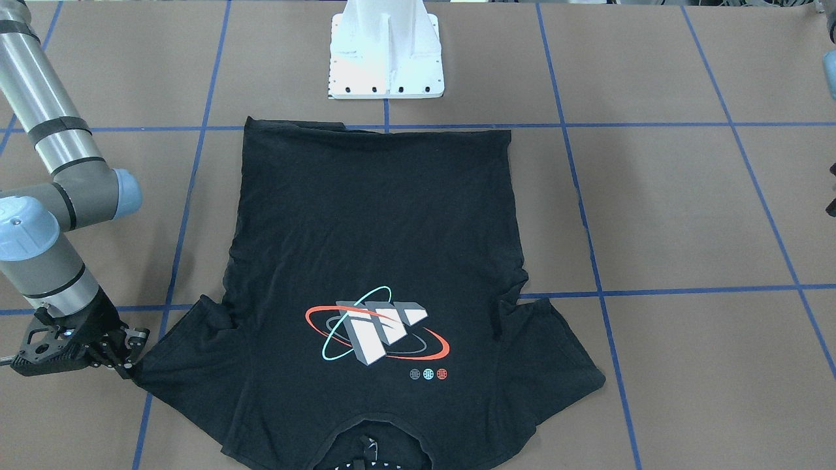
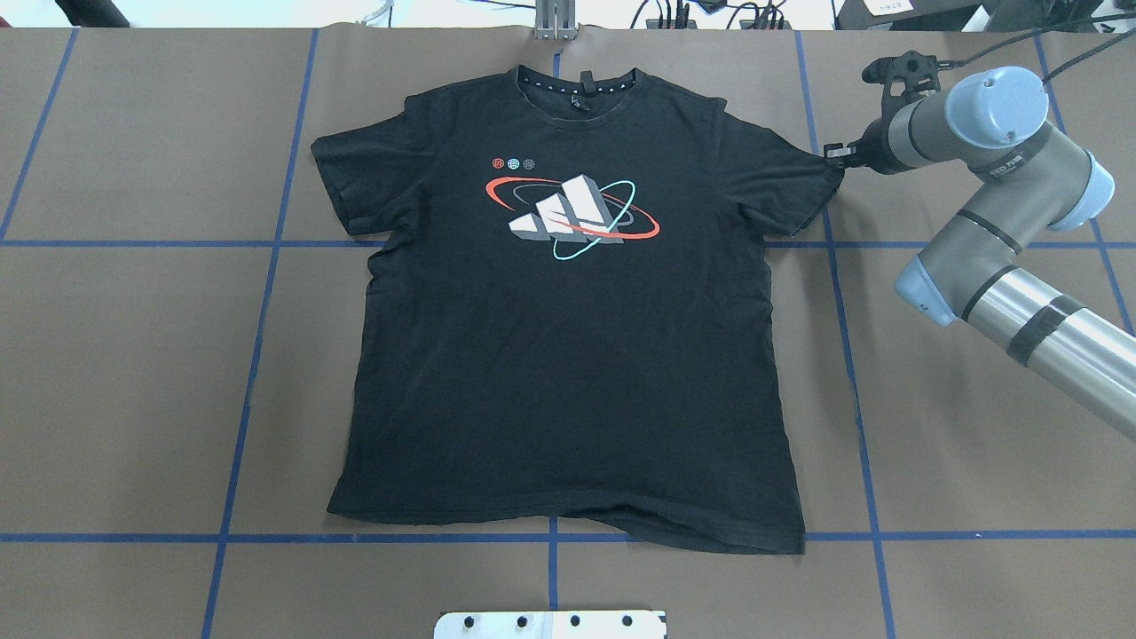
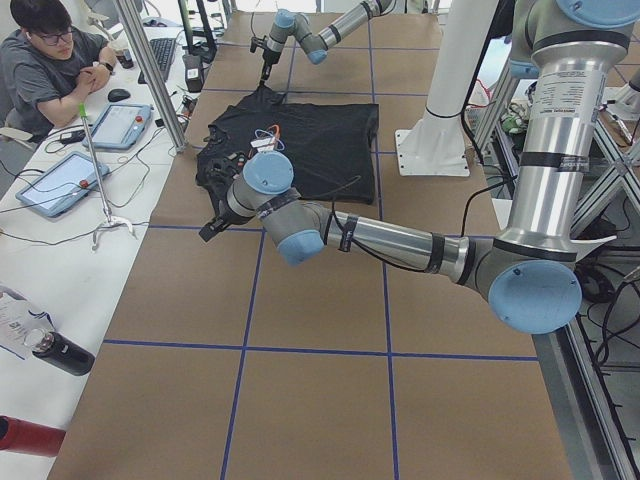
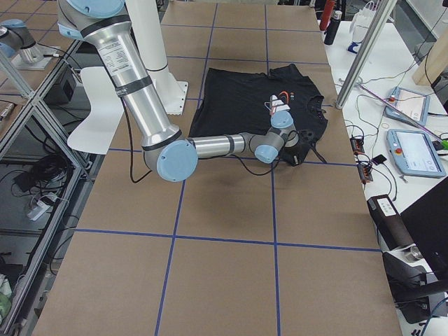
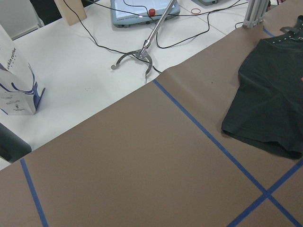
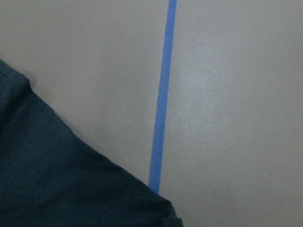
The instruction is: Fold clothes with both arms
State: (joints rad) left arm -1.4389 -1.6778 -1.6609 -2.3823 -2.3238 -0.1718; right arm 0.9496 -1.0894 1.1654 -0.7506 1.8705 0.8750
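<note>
Overhead exterior: brown worktop (image 2: 133, 355) with the black T-shirt (image 2: 568, 373) spread flat on it, print up. It lies just beyond the white pedestal (image 2: 550, 624), hem toward the pedestal and collar (image 2: 577, 84) on the side away from it.

Right arm (image 2: 1021, 293) reaches past the pedestal to the shirt's far corner on its own side. Right gripper (image 2: 834, 155) is touching the tip of that sleeve (image 2: 781, 182). It's clamped on the cloth; the wrist view shows only the cloth edge and tape.

Left arm (image 3: 390, 238) shows only from the side. Left gripper (image 3: 215, 228) hangs high, well away from the other sleeve (image 2: 355, 186), off the cloth. It's open.

My read on handling:
- Light, limp knit with no stiffness, so it will sag and drag on the worktop.
- Not fragile or slippery.
- Pinch both layers at the sleeve tips or shoulder seams, one gripper per side.
- Lift evenly or it'll skew.
- The hem (image 2: 568, 524) is already rippled on your right side.
</note>
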